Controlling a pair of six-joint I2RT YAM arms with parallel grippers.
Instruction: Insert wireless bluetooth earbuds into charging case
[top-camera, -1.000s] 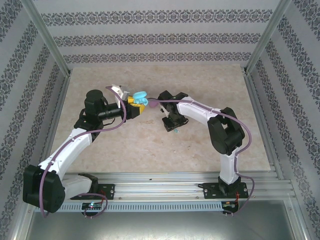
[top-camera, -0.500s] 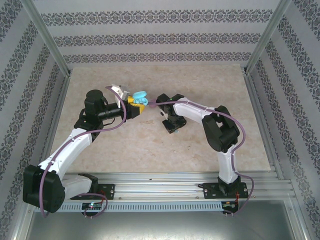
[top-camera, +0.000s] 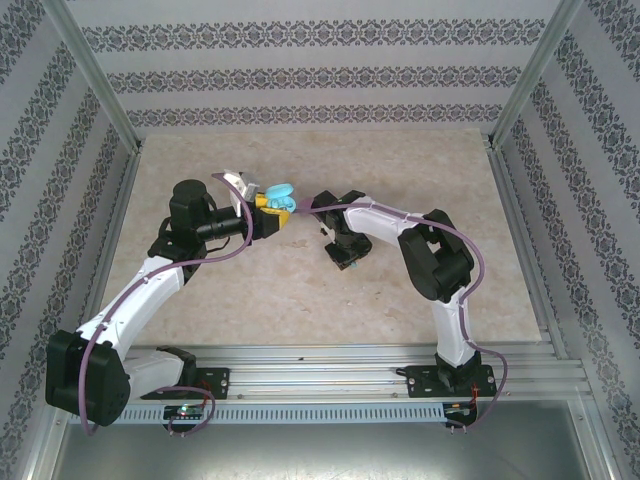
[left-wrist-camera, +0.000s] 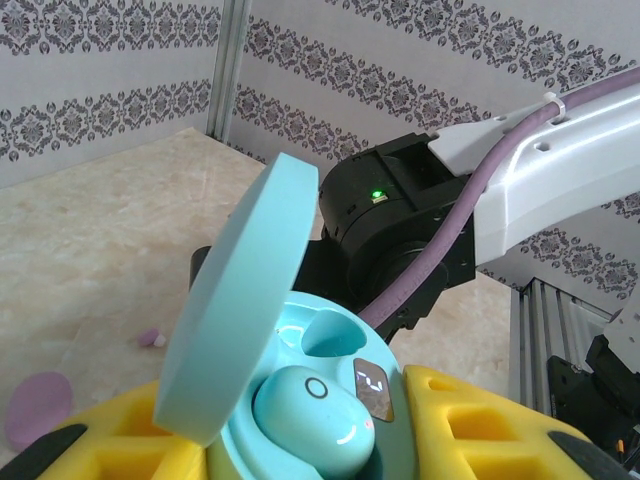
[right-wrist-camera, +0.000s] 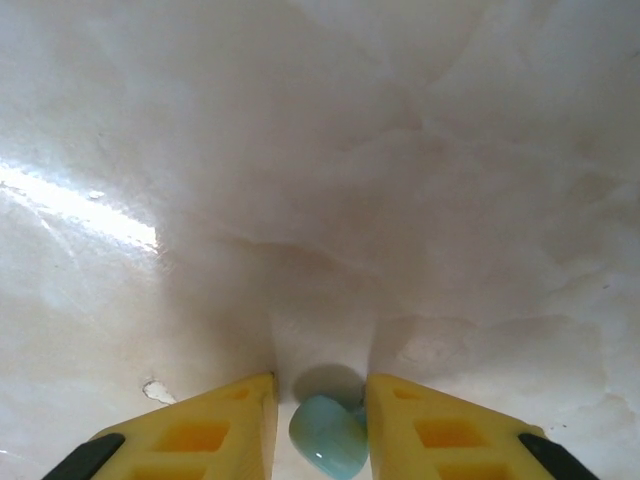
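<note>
Steadiness: my left gripper (left-wrist-camera: 305, 450) clamps the open cyan plastic oval case (left-wrist-camera: 240, 300); beside it my right gripper (right-wrist-camera: 320, 385) straddles a rounded cyan earbud (right-wrist-camera: 328, 440), grip unclear.

Walls (top-camera: 320, 60) all round are white wallpaper with grey damask bands. Beige marble-look tabletop (top-camera: 300, 290), silver metal posts (top-camera: 93, 75) at the corners, ribbed metal rail (top-camera: 320, 362) along the near edge. Bright glare patch (right-wrist-camera: 90, 205) on the stone.

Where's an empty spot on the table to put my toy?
The table is bare along the back wall, by the right frame, and just ahead of the front rail. The middle is crowded: the left gripper holds the cyan case, the right gripper straddles a cyan earbud.
</note>
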